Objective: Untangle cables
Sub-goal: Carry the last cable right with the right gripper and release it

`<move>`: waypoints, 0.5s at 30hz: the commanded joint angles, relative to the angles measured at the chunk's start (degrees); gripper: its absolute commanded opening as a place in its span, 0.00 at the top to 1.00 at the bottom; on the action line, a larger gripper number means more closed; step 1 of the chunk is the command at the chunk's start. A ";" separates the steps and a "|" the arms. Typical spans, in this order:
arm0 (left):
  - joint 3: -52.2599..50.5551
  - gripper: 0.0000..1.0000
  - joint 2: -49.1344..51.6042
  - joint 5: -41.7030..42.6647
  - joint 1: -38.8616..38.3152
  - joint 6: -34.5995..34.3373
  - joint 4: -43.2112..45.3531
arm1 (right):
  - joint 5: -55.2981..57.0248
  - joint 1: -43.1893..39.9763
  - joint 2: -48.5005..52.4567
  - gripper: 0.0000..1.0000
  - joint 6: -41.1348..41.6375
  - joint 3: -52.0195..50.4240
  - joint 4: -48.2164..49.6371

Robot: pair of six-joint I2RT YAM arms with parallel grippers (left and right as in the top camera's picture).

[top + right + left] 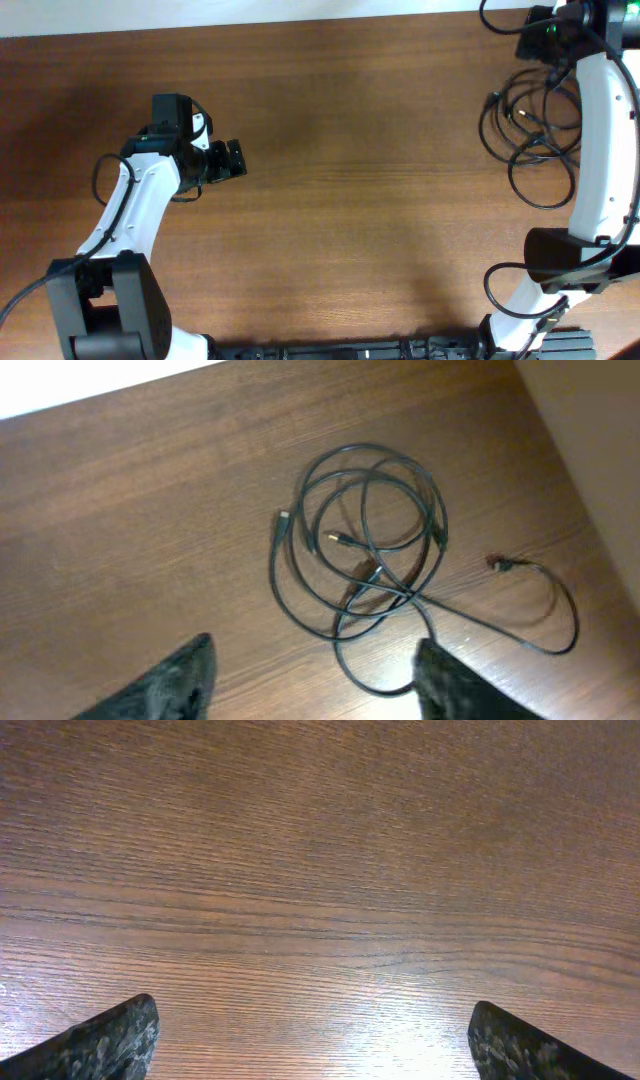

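The cables [522, 128] lay in a loose heap at the far right of the counter [380, 150]. They were just beside the right arm [603, 130], whose smooth white link crossed over their outer edge in the overhead view. They were thin, black and glossy, wound into several overlapping round coils of unlike size. From the right wrist camera, a knot-like crossing showed low in the bundle, where strands pinched together. A small dark plug [283, 518] stuck out at the left edge of the coils. Another fine tip [340, 540] with a pale metal end lay inside the rings. One strand ran off to the right in a long open curve and bent back to end in a small reddish connector [497, 563], well apart from the main coils.

The right jaws hung above the counter near the bundle, released and spread wide. Their fingertips [180, 680] were dark, speckled and blunt, gripping nothing; only wood and the lowest loop of cable showed past them.

The left arm [140, 200], white-shelled with black joints, reached over the left half of the counter, well apart from the cables. The left jaws were likewise released, and their mottled grey-black fingertips [110, 1040] sat at the two lower corners of the left wrist view, holding nothing. Beneath them the counter was brown wood with fine, straight grain running across and a soft sheen.
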 commanded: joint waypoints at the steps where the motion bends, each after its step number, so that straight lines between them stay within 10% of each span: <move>1: -0.17 0.01 0.59 0.20 -0.13 -0.55 -0.04 | -0.92 -0.44 -0.17 0.25 0.66 0.04 -0.02; 8: -0.17 0.01 0.59 0.50 -0.20 -0.55 0.31 | -9.84 -0.44 -0.11 0.01 0.63 0.04 0.04; 15: -0.17 0.01 0.59 9.20 -4.50 -0.52 9.20 | -31.87 -0.37 1.05 0.02 0.61 -0.07 4.33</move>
